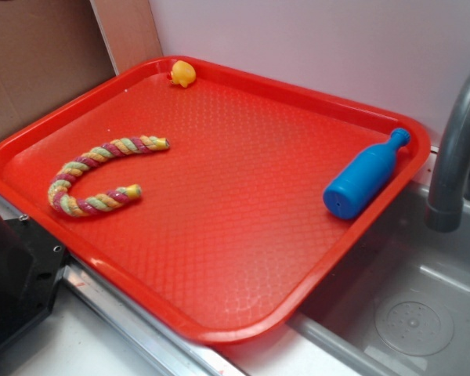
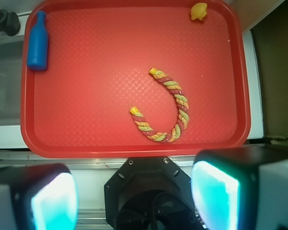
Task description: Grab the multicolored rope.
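Note:
The multicolored rope [image 1: 94, 174] [image 2: 169, 108] lies bent in a C on the left part of the red tray [image 1: 243, 258] [image 2: 105, 72], with pink, yellow, green and orange strands. In the wrist view my gripper [image 2: 134, 196] hangs high above the robot base, off the tray's near edge and well away from the rope. Its two fingers stand wide apart with nothing between them. The exterior view does not show the gripper.
A blue bottle [image 1: 366, 172] [image 2: 38, 42] lies at the tray's right edge near the sink [image 1: 423, 305] and grey faucet [image 1: 458, 149]. A small yellow toy [image 1: 183, 74] [image 2: 199, 11] sits at the tray's far corner. The black robot base [image 1: 12, 274] [image 2: 151, 194] stands by the tray's near side.

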You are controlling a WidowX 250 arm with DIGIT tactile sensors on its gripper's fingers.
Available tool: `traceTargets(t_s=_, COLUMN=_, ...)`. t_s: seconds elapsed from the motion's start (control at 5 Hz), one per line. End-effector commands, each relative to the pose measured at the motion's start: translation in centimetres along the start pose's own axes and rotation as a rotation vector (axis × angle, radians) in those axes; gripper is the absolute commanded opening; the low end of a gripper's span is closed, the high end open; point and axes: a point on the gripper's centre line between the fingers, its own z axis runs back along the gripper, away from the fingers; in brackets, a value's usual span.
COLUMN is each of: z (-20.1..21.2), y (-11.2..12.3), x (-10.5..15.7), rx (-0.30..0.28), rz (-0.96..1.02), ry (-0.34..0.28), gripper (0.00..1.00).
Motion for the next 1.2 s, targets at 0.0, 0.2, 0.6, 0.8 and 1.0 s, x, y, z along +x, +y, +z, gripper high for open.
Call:
traceTargets(t_s=0.0, z=-9.2, y=6.4, x=-0.3, rx=0.043, rz=0.404, ry=0.032, gripper=1.0)
traceTargets(t_s=0.2, z=-14.0, y=8.7, x=-0.3, rx=0.085, rz=0.541, ry=0.05, gripper=1.0)
traceTargets(t_s=0.6, z=-18.7, y=10.5, x=-0.6, rx=0.146, rz=0.564, ry=0.07, gripper=1.0)
traceTargets(t_s=0.8, z=-19.7, y=10.1, x=-0.5, rx=0.154, rz=0.538, ry=0.087, gripper=1.0)
traceTargets(t_s=1.0, z=-20.2, y=9.5, x=-0.2, rx=0.138, rz=0.509, ry=0.097, gripper=1.0)
